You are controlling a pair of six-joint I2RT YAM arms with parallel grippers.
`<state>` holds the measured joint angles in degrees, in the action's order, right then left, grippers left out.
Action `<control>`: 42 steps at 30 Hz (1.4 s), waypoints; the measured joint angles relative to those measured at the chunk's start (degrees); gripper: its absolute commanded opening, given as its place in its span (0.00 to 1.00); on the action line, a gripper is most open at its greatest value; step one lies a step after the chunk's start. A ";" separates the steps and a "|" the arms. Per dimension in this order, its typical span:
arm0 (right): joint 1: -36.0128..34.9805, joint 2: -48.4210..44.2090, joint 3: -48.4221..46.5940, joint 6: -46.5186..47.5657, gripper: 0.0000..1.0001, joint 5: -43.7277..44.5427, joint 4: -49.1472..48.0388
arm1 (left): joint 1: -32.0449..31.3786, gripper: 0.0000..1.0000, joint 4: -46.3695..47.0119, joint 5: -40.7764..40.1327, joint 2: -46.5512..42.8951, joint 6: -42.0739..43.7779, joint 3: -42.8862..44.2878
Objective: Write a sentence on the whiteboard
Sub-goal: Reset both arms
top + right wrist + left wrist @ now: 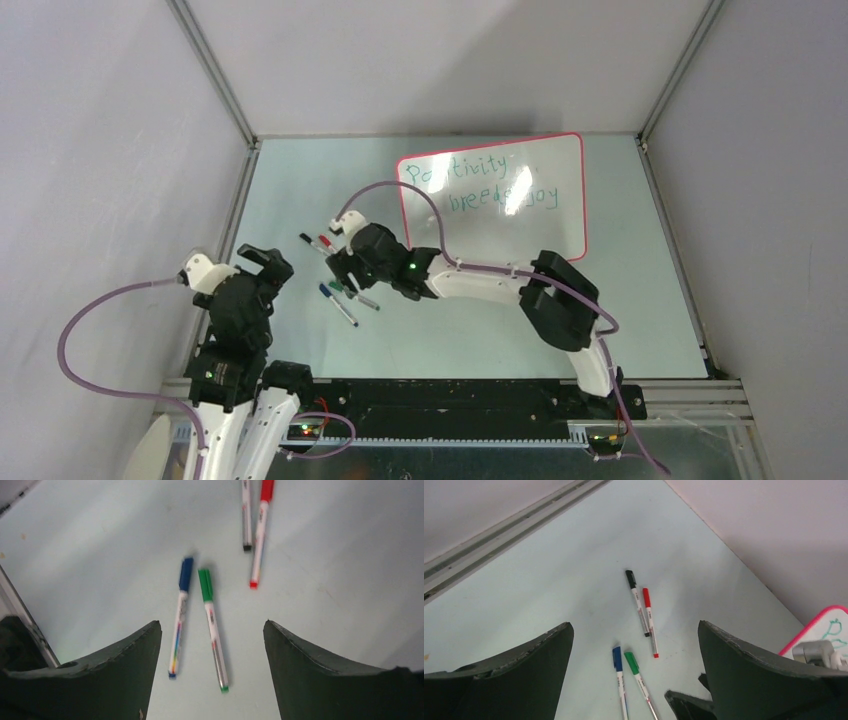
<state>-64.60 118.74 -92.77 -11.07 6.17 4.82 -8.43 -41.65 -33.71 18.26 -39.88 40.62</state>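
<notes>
The whiteboard [555,215] lies at the back right of the table, red-pink rimmed; its corner [824,622] shows in the left wrist view. The sentence [480,185] in green reads "Positivity breeds joy" on two lines, partly washed out by glare. My right gripper [343,274] [211,624] hovers open left of the board, over the green marker [213,630] [639,680], which lies on the table between the spread fingers, untouched. My left gripper [264,260] [635,624] stands open at the left, holding nothing.
A blue marker [179,616] [339,306] lies beside the green one. A black marker [637,602] and a red marker [650,622] lie together just beyond. A metal frame rail [225,235] edges the table on the left.
</notes>
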 measured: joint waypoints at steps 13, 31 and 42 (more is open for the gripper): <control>6.56 -41.77 36.41 0.26 0.73 8.59 -4.79 | -4.02 0.99 24.76 15.93 1.60 5.05 -19.39; 48.59 -76.28 86.97 9.05 0.80 10.95 -31.08 | -2.93 0.99 80.30 7.26 26.67 37.00 -38.62; 63.76 -43.52 86.75 8.72 0.75 -0.17 -61.68 | 3.45 0.99 103.27 8.57 54.58 40.81 -35.67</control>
<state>-0.84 75.22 -6.02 -2.35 6.00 -56.86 -4.97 61.63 -25.15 72.84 0.93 4.95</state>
